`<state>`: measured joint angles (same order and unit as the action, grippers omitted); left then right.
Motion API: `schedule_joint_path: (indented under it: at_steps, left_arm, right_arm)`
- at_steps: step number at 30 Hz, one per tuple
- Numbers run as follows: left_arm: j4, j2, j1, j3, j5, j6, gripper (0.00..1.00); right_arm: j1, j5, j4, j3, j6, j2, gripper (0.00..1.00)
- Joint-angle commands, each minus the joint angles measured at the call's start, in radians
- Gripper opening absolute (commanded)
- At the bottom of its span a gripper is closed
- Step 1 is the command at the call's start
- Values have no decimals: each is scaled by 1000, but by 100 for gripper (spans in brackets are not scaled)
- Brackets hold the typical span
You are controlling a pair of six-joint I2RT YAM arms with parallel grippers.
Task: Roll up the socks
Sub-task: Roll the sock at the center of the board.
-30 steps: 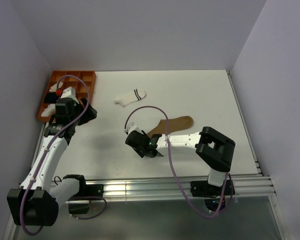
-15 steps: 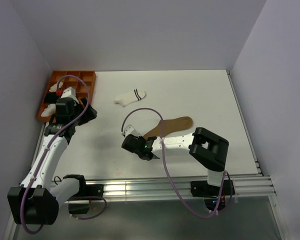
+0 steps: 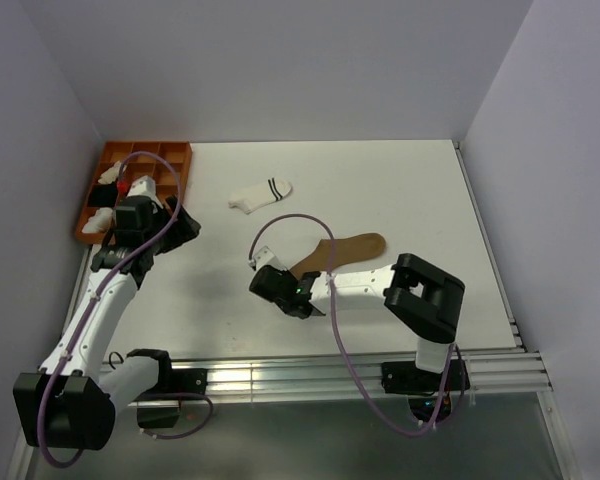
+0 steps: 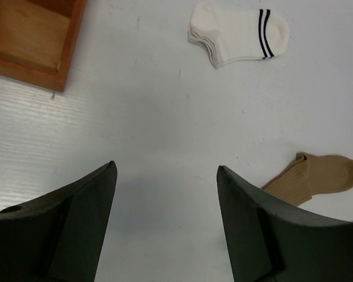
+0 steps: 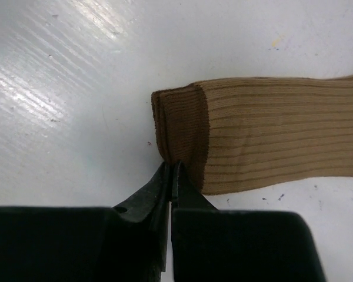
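A tan-brown sock (image 3: 352,246) lies flat at the table's middle, its darker cuff (image 5: 179,126) pointing left. My right gripper (image 5: 172,165) is shut, its tips pinching the near edge of that cuff; from above it sits at the sock's left end (image 3: 290,275). A short white sock (image 3: 261,193) with dark stripes lies further back, untouched. My left gripper (image 4: 166,166) hovers open over bare table, just right of the tray, with the white sock (image 4: 238,32) ahead and the tan sock (image 4: 317,176) to its right.
An orange compartment tray (image 3: 172,160) stands at the back left, its corner (image 4: 65,64) close to my left gripper. It holds white bundles (image 3: 101,218) and a black one (image 3: 126,186). Grey walls enclose the table on three sides.
My right gripper has closed from open onto the tan sock's cuff. My left arm has shifted slightly right, away from the tray, still open.
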<state>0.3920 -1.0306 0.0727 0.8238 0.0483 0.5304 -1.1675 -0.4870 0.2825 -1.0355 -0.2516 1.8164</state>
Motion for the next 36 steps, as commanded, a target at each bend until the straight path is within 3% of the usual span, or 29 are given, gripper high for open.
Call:
schedule_joint_path:
  at_steps: [1,12,17,25,36]
  left_arm:
    - [24,13,45,14,27,84,74]
    - [-119,-19,257,-118,41,324,73]
    - [-176,-100,372,-138,16,393,73]
    - [-235,-216,470,-147,-2,451,68]
    - [-258,-304,526,-173,-13,471,58]
  right_arm:
    - [55,177,-54,58,-23,-72,0]
    - [305,701,-345,255,-150,-247,0]
    - [457,1005,-549,345,-279,-229,0]
    - [529,1136,-755,393,-463,-129,0]
    - [617,1206,-848,445,-626,46,0]
